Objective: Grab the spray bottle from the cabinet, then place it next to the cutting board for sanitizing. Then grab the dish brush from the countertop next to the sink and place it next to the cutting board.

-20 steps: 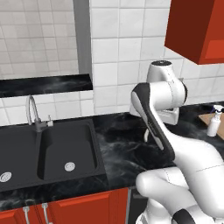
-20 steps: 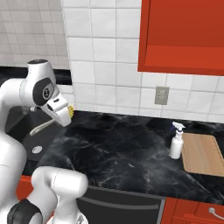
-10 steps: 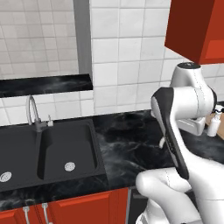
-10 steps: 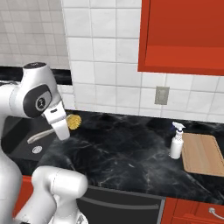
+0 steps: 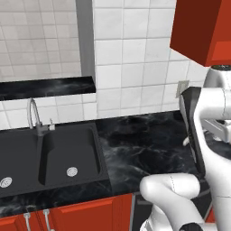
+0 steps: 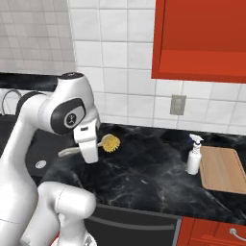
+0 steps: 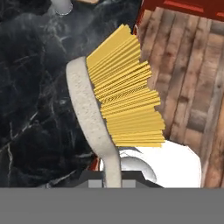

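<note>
Right base view gives me the clearest read: my claw [image 6: 89,153] is clenched on the slim handle of the cream-white dish brush with its round yellow-tan bristle head [image 6: 109,142], carried in the air above the glossy black marble-look worktop [image 6: 144,178]. The handle sticks out to one side of the claw and the bristle head to the other.

In the hand view the cream brush back curves up from the fingers, with the straight yellow bristles fanned out to its right.

The small white translucent spray bottle with the bluish-tipped trigger head [image 6: 194,154] stands upright on the worktop, just beside the left edge of the flat light-tan wooden cutting board [image 6: 222,169]. I can read no labels or writing on either of them.

Between the brush and the bottle the worktop lies bare. The bright red wall cabinet [image 6: 202,41] hangs above the board, and the black double-basin sink [image 5: 49,155] sits well apart at the other end.
</note>
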